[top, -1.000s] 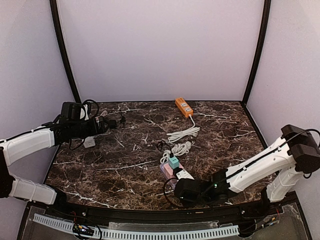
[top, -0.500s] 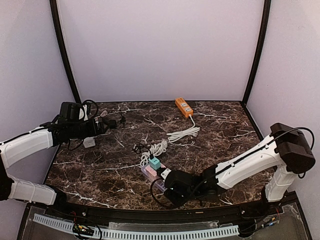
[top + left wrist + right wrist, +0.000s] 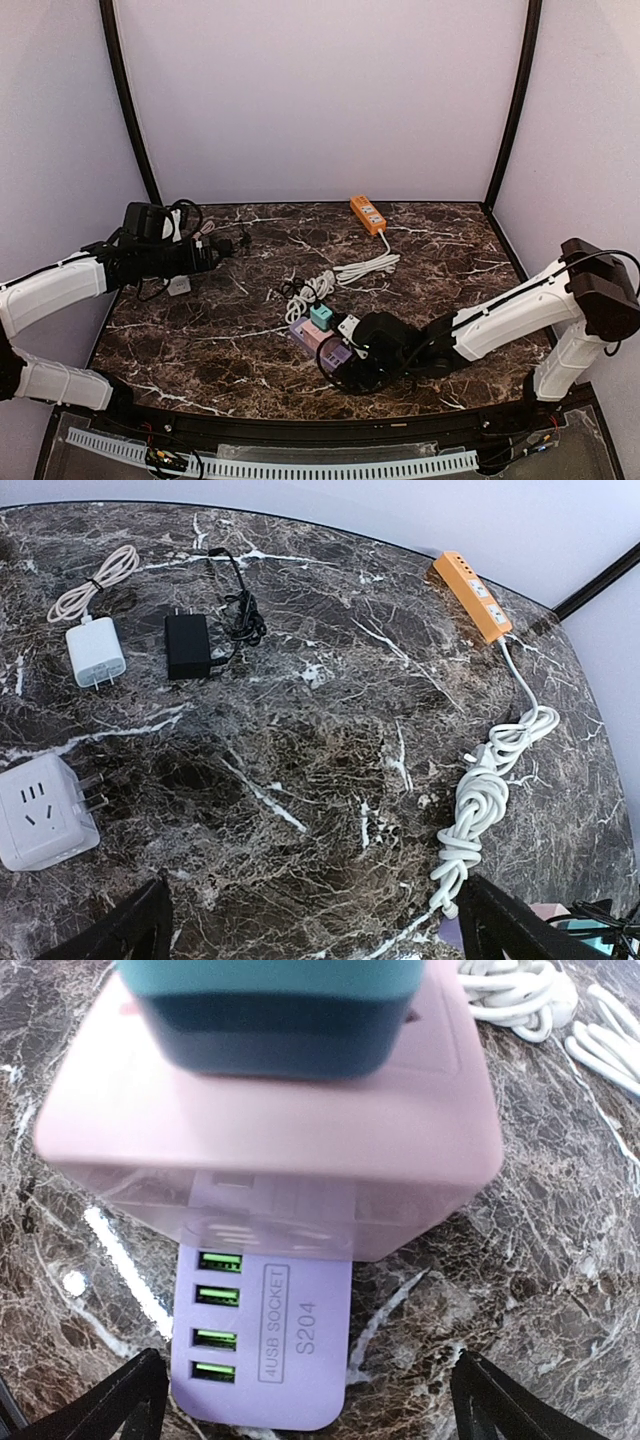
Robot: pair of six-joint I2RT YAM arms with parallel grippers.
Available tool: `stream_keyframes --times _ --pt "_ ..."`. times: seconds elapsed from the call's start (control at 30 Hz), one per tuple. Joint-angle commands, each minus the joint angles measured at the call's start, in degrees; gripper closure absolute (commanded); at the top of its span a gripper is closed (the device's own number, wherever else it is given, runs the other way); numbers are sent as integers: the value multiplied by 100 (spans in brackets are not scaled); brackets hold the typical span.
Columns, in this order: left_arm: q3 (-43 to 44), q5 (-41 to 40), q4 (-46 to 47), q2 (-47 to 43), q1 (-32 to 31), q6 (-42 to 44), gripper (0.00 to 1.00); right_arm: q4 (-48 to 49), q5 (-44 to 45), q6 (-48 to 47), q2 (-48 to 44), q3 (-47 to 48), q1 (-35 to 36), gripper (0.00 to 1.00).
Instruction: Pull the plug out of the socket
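A pink and purple socket strip [image 3: 312, 338] lies on the marble table near the front middle, with a teal plug [image 3: 322, 316] standing in its top. In the right wrist view the teal plug [image 3: 275, 1010] sits in the pink block [image 3: 270, 1140]. The purple USB end [image 3: 265, 1350] lies between my right gripper's [image 3: 305, 1405] black fingertips [image 3: 130, 1400]; that gripper is open and not touching it. My right gripper [image 3: 348, 366] is at the strip's near end. My left gripper [image 3: 220, 247] hovers open over the far left of the table, with nothing between its fingers [image 3: 510, 925].
An orange power strip [image 3: 367, 213] lies at the back with its white cable coiled [image 3: 365, 268]. On the left are a white cube socket [image 3: 40, 815], a white charger [image 3: 95, 652] and a black adapter [image 3: 187, 645]. A black cable [image 3: 290, 292] trails behind the pink strip.
My right gripper has opened and let go of the socket strip's near end. The strip was dragged left, then shifted slightly back right. The left arm has barely moved.
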Motion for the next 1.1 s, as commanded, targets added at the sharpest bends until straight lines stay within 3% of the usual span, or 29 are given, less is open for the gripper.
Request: stream_keyframes --times 0.0,0.23,0.4,0.53,0.73,1.07 --pt "191 -78 -254 -225 -166 175 0 482 -103 -106 -550 -290 -18 1" --pt "335 -67 -560 -670 -744 499 0 1338 82 -199 -1845 -916 -12 1" --pt "487 27 -959 -834 -1632 848 0 2190 115 -560 -2294 -1370 -14 1" --pt "483 -2 -1074 -889 -2366 957 2 2864 21 -776 -2102 -1586 -12 1" --pt "457 -174 -1070 -692 -3243 975 16 4595 -50 -1294 -1464 -1973 -11 2" --pt "307 -343 -587 -310 -3834 999 22 6268 -93 -1622 -129 -1910 -6 5"
